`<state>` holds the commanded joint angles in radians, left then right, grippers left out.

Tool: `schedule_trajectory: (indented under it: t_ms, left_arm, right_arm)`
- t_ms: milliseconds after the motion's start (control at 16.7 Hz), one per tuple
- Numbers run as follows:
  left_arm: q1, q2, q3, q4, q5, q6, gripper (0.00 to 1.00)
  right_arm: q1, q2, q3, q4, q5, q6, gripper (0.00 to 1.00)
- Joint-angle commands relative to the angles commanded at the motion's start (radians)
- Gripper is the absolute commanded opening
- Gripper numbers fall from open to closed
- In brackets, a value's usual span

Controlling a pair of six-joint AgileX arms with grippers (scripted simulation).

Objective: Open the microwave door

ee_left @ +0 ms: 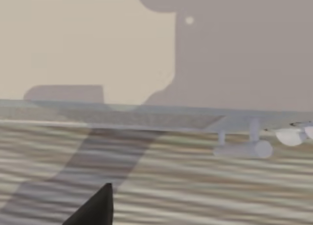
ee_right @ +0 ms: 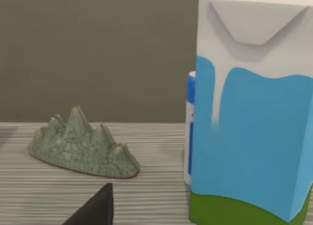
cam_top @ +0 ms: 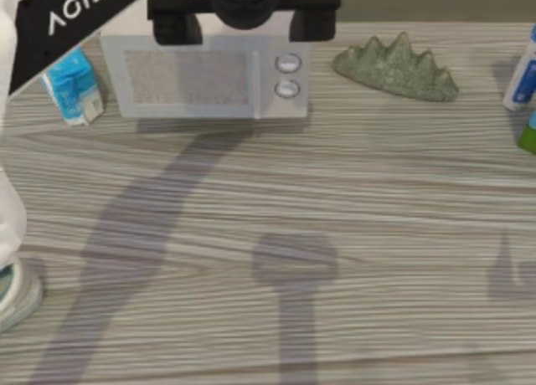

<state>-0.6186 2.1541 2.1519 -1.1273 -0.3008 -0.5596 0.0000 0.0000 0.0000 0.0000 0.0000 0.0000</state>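
Note:
The white microwave [cam_top: 266, 107] stands at the table's back, left of centre, with two silver knobs [cam_top: 287, 75] on its right panel. Its door [cam_top: 188, 79] with the speckled grey window lies flush, closed. My left gripper [cam_top: 243, 21] hovers over the microwave's top, fingers spread, open and empty. From the left wrist view I look down past the microwave's top [ee_left: 234, 54] to the door's bar handle [ee_left: 242, 147]; one dark fingertip [ee_left: 100, 205] shows. My right gripper [ee_right: 139, 220] is out of the top view, low at the right side, open and empty.
A small blue-and-white carton [cam_top: 74, 88] stands just left of the microwave. A green rock-shaped ornament [cam_top: 394, 67] lies to its right. At the right edge stand a white-and-blue bottle [cam_top: 521, 67] and a blue, white and green carton [ee_right: 249, 127], close to my right gripper.

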Motion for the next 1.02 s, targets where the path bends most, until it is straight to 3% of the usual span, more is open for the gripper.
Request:
schedule_trajectory:
  t_ms: [360,660,1020]
  left_arm:
    - [0.040,0.095,-0.074,0.187,0.019,0.039,1.00]
    - [0.044,0.105,-0.081,0.202,0.021,0.043,1.00]
    - [0.044,0.105,-0.081,0.202,0.021,0.043,0.55]
  right_arm:
    - [0.000,0.000,0.000,0.000,0.000,0.000,1.00]
    - [0.000,0.000,0.000,0.000,0.000,0.000,1.00]
    - [0.000,0.000,0.000,0.000,0.000,0.000,1.00]
